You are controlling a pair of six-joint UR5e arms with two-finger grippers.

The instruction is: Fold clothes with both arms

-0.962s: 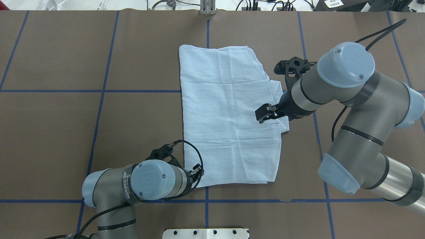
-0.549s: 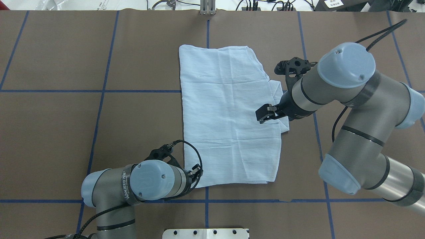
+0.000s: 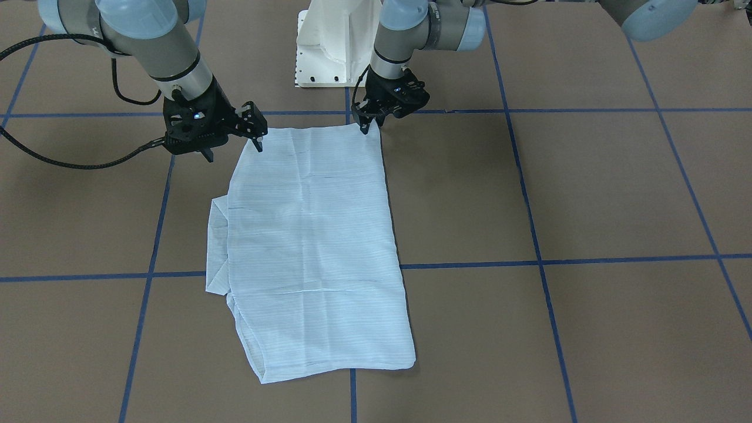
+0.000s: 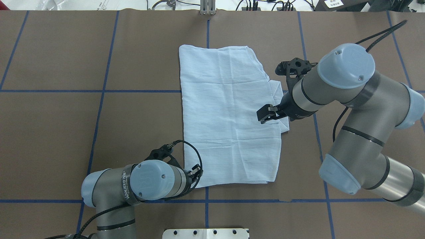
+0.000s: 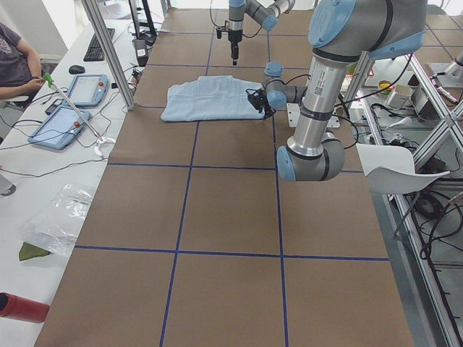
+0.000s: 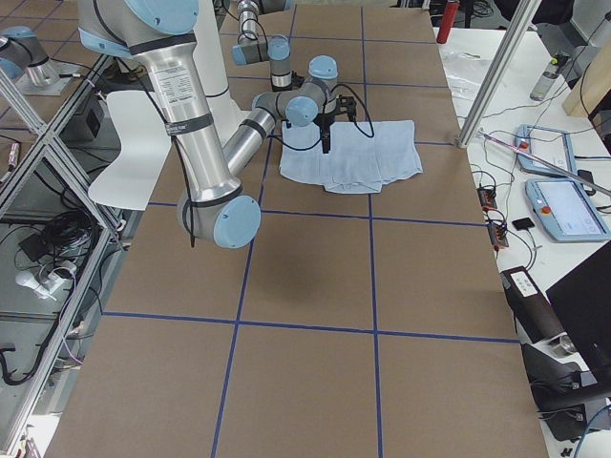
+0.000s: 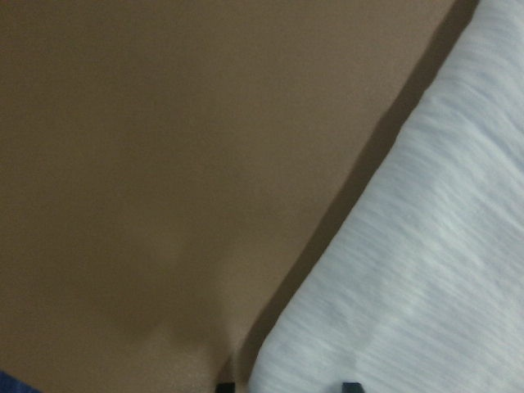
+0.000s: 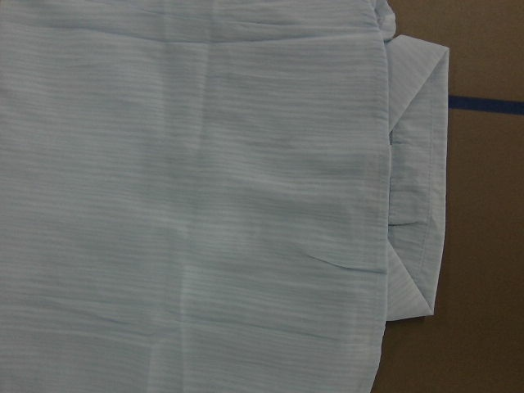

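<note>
1. The thin light blue striped shirt (image 4: 225, 109) lies folded into a flat rectangle on the brown table (image 4: 59, 132) with its blue taped grid.
2. The black left gripper (image 4: 197, 172) sits at the shirt's near left corner, with cloth between its tips. I cannot tell if it pinches.
3. The black right gripper (image 4: 265, 114) hangs over the shirt's right edge, jaws spread.
</note>
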